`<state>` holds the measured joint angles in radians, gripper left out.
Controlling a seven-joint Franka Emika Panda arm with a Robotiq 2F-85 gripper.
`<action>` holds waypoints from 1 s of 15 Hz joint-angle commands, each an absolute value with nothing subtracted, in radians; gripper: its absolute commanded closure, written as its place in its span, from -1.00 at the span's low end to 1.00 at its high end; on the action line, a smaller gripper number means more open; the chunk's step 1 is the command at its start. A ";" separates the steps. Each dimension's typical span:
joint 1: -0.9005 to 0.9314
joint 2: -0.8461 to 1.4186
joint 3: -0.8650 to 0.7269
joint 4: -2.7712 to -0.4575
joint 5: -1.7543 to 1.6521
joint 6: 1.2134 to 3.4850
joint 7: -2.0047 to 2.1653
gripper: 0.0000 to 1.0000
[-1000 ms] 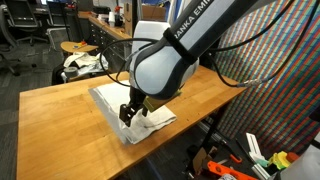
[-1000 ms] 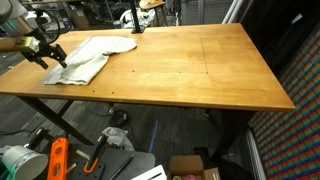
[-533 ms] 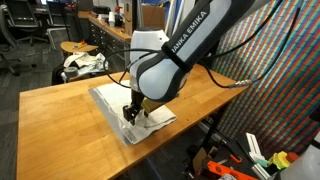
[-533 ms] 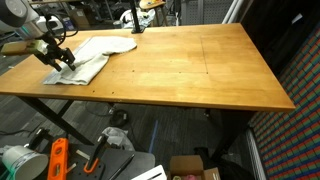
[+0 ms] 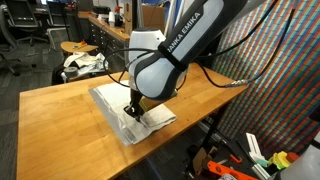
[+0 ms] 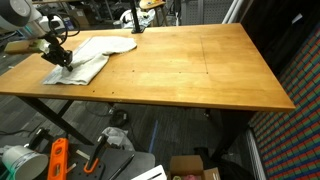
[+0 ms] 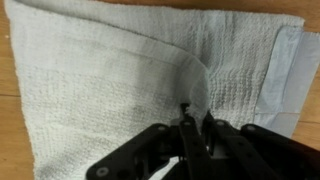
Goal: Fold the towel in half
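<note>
A pale grey-white towel [image 5: 108,98] lies rumpled near one end of the wooden table [image 5: 60,120], also seen in an exterior view [image 6: 98,52]. My gripper [image 5: 130,111] is down on its near edge; from the opposite side it sits at the towel's corner [image 6: 58,58]. In the wrist view the fingers [image 7: 186,122] are drawn together, pinching a raised ridge of the towel [image 7: 100,70] between them. The cloth bunches up into a fold right at the tips of my gripper [image 7: 194,112].
The wooden table top [image 6: 190,65] stretches bare beyond the towel. A chair with white clutter [image 5: 82,62] stands behind the table. A colourful woven panel [image 5: 280,90] rises beside it. Orange tools [image 6: 57,160] lie on a dark side table, with a box next to it.
The jaws have gone from open above the towel to shut on a fold of it. The arm has lowered slightly onto the cloth.
</note>
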<state>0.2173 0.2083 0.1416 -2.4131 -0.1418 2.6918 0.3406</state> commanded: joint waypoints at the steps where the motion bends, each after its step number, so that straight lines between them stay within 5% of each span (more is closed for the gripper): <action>1: 0.233 0.185 0.126 -2.404 -0.141 2.658 0.350 1.00; 15: 0.237 0.070 0.213 -2.507 -0.050 2.694 0.294 0.93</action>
